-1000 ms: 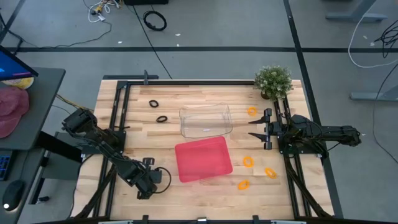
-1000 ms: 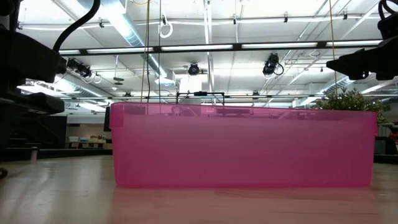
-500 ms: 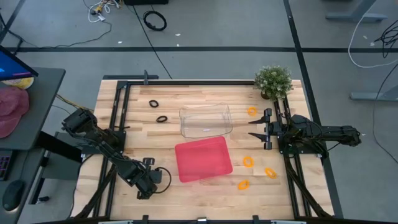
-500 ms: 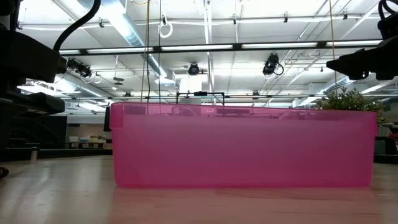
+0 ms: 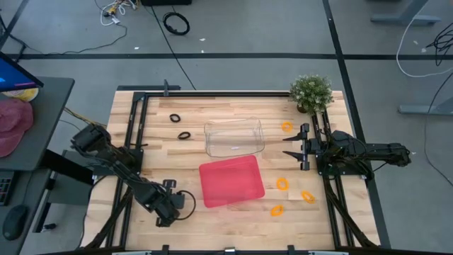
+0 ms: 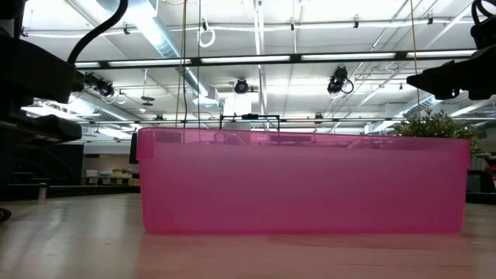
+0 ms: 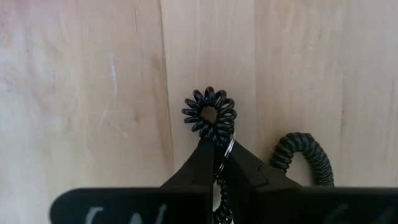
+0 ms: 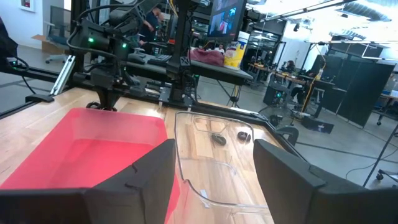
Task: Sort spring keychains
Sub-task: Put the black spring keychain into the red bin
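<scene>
My left gripper [image 5: 170, 206] [image 7: 214, 148] is low over the table's near left part, shut on a black spring keychain [image 7: 209, 114] that lies on the wood. A second black keychain [image 7: 300, 154] lies right beside it. Two more black ones [image 5: 175, 117] [image 5: 184, 135] rest flat left of the clear tray [image 5: 234, 137]. Orange keychains lie at the right: one [image 5: 286, 127] by the clear tray, three [image 5: 282, 184] [image 5: 307, 197] [image 5: 277, 210] right of the red tray [image 5: 231, 181]. My right gripper [image 5: 297, 148] [image 8: 214, 163] waits open at the right, above the table. My left gripper pinches the black keychain between its two fingertips [image 7: 202, 155], at the coil's edge where a thin metal ring [image 7: 227, 149] joins it. The fingers come from above. The coiled loop lies flat on the table beyond the fingertips.
A potted plant [image 5: 311, 92] stands at the far right corner. Black rails [image 5: 134, 142] [image 5: 329, 184] run along the table's left and right sides. In the low view the red tray's wall [image 6: 302, 182] fills the middle. Bare wood lies between the left gripper and the red tray.
</scene>
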Controlling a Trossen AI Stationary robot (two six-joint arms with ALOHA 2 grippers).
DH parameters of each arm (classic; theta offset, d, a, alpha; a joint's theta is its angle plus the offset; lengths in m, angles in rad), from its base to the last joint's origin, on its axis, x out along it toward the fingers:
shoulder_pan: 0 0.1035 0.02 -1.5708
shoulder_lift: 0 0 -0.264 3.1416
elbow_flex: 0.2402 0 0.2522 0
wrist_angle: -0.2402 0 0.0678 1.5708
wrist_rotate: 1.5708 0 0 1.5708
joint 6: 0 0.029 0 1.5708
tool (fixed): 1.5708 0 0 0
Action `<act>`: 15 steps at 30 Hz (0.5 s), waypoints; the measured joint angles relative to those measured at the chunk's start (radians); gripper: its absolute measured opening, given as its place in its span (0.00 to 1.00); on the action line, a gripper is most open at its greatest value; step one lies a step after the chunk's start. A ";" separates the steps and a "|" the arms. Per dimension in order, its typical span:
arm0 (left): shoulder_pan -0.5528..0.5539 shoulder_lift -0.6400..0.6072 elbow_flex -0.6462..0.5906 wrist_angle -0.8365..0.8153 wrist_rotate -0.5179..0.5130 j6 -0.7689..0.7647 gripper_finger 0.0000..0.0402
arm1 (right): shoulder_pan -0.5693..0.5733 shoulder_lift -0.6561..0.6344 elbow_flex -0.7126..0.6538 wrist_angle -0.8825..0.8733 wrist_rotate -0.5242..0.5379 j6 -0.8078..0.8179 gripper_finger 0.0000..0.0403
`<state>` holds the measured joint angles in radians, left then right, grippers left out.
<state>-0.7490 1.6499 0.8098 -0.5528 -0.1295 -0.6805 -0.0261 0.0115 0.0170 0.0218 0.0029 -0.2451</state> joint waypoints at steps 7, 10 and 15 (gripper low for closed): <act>0.000 -0.005 0.037 -0.018 -0.012 0.027 0.04 | 0.000 0.000 0.000 0.000 0.000 0.000 0.55; 0.000 -0.005 0.038 -0.019 -0.027 0.038 0.04 | 0.000 0.000 0.000 0.000 0.000 0.000 0.55; -0.004 -0.027 0.038 -0.038 -0.117 0.038 0.04 | 0.000 0.000 0.000 0.000 0.000 0.000 0.55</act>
<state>-0.7533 1.6228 0.8482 -0.5903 -0.2463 -0.6422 -0.0264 0.0116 0.0172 0.0219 0.0029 -0.2451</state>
